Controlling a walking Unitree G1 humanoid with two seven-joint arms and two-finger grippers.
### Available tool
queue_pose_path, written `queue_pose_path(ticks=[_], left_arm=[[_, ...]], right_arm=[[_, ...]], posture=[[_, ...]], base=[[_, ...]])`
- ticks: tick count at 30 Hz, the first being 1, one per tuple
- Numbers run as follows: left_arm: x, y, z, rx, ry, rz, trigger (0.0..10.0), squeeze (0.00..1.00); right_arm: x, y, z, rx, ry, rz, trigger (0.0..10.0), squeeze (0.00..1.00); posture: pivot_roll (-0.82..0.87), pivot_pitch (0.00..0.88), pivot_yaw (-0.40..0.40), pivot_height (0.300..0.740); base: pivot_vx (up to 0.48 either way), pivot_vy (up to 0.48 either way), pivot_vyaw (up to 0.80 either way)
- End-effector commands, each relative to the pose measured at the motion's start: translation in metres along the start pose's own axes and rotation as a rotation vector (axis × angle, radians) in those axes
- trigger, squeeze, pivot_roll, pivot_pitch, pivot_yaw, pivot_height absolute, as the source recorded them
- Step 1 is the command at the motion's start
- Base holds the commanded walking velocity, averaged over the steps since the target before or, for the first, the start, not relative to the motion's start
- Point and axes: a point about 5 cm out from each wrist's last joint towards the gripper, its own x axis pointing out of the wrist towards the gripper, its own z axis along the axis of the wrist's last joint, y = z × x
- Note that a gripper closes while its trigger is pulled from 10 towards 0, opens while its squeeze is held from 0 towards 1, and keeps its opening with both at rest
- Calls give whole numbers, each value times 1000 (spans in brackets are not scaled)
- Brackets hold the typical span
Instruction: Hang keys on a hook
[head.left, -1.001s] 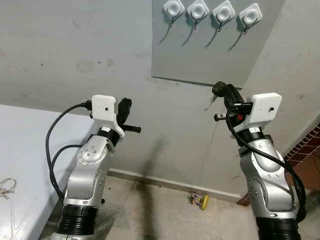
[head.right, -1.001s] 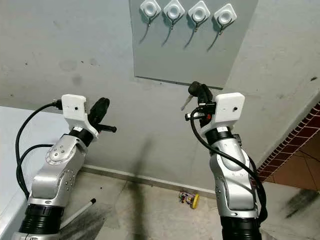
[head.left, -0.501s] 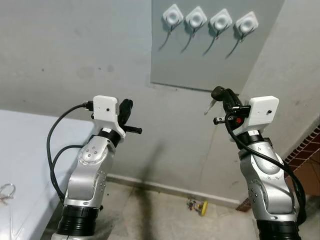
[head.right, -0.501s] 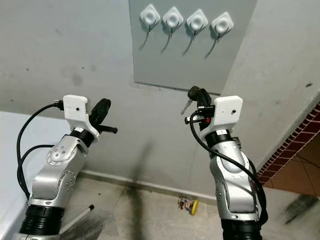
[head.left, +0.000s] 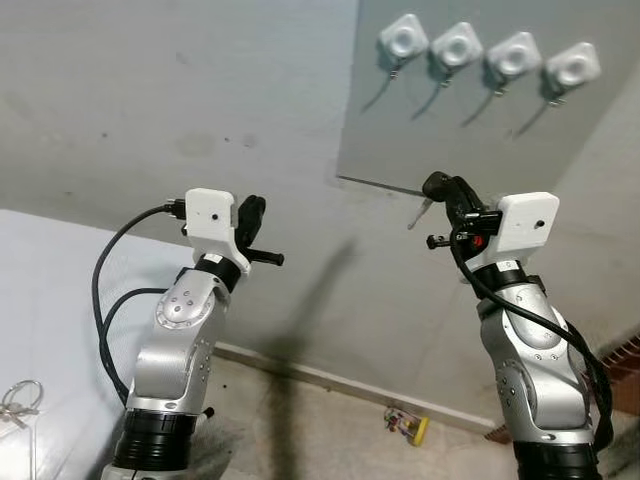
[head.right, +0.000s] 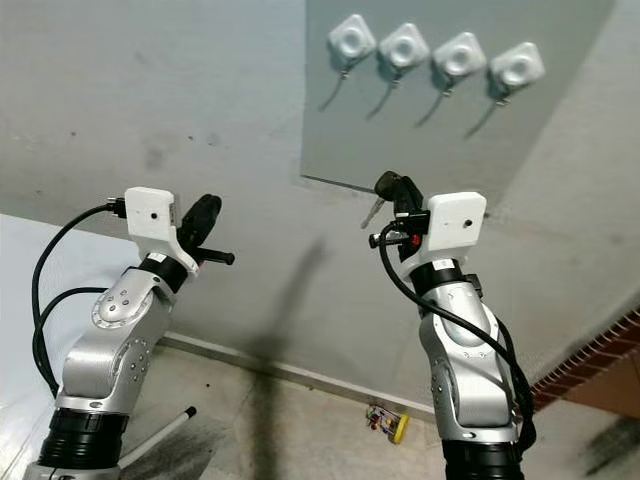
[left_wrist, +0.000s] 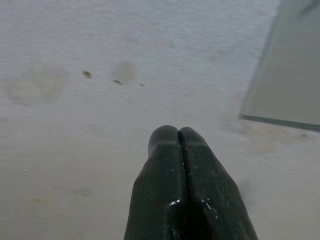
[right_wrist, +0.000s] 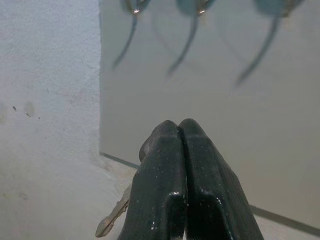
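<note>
We hold the key (head.left: 421, 212) clamped in our right tool (head.left: 437, 186), below the hooks (head.left: 403, 42); left tool (head.left: 252, 212) pressed together. Thin pinch — the key could twist and miss.

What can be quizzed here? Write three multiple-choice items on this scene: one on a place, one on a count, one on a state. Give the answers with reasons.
1. Where is the right pincer?
A. below the panel's lower edge
B. touching a hook
C. down at the floor

2. How many hooks are on the panel?
A. two
B. four
C. six

3. What state is the right pincer in?
A. open and empty
B. shut on a key
C. shut on a cable

Answers:
1. A: it is raised before the wall, just under the panel, well short of the hooks.
2. B: four white hooks sit in a row.
3. B: the right wrist view shows its fingers pressed together with a key sticking out beside them.
</note>
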Motion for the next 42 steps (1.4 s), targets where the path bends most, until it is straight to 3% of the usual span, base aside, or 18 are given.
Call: queue_pose_path(ticks=[1, 12, 21, 30, 36, 39, 41, 42], left_arm=[[0, -5, 3, -18, -10, -17, 10000, 0], [-2, -4, 2, 11, -2, -3, 10000, 0], [0, -12, 10, 17, -23, -38, 10000, 0], [3, -38, 24, 113, -62, -206, 10000, 0], [3, -49, 30, 108, -74, -282, 10000, 0], [3, -50, 30, 108, -74, -287, 10000, 0], [2, -51, 30, 106, -71, -292, 10000, 0], [2, -51, 31, 106, -72, -294, 10000, 0]], right_arm=[[-3, -3, 4, -2, -8, -5, 10000, 0], [-4, -2, 2, -1, 5, 1, 10000, 0], [-2, -2, 3, 0, 2, 9, 10000, 0], [12, -2, 17, -12, -52, 51, 10000, 0], [23, 4, 27, 15, -78, 146, 10000, 0], [27, 5, 35, 313, -84, 158, 10000, 0], [30, 4, 35, 559, -64, 140, 10000, 0], [32, -1, 31, 613, -33, 83, 10000, 0]], posture=[[-36, 28, -15, 740], [-34, 34, -17, 740], [-32, 37, -22, 740], [-37, 49, -20, 740], [-38, 52, -21, 740], [-37, 57, -23, 740], [-36, 56, -26, 740], [-34, 60, -28, 740]], base=[[0, 0, 0], [0, 0, 0], [0, 0, 0], [0, 0, 0], [0, 0, 0], [0, 0, 0], [0, 0, 0], [0, 0, 0]])
